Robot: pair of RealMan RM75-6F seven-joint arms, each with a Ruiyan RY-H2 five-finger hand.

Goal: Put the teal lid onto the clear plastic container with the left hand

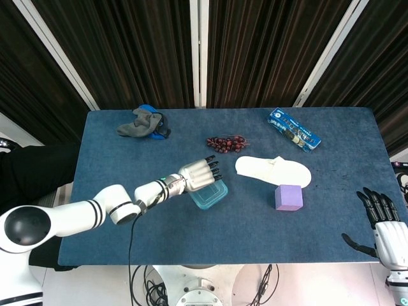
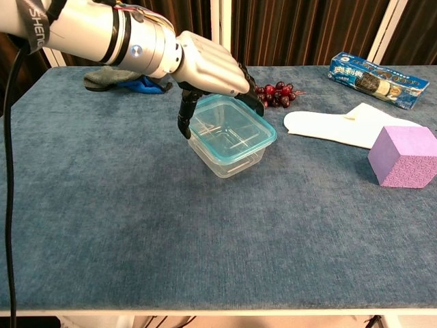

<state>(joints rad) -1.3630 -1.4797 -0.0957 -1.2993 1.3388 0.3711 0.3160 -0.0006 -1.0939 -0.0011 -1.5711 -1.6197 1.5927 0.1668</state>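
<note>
The teal lid (image 2: 232, 128) lies on top of the clear plastic container (image 2: 230, 162) near the middle of the table, its rim roughly lined up with the box and slightly tilted. My left hand (image 2: 208, 67) arches over the lid's far left side, thumb down at the left edge and fingertips at the far edge, gripping the lid. From above, the left hand (image 1: 196, 175) covers the upper left corner of the lidded container (image 1: 210, 196). My right hand (image 1: 382, 220) hangs off the table's right front corner, fingers spread and holding nothing.
A purple cube (image 2: 404, 156) and a white slipper (image 2: 334, 126) lie to the right of the container. Red grapes (image 2: 276, 92) sit just behind the hand. A blue biscuit pack (image 2: 377, 80) is at the far right, a grey and blue cloth (image 2: 119, 78) at the far left.
</note>
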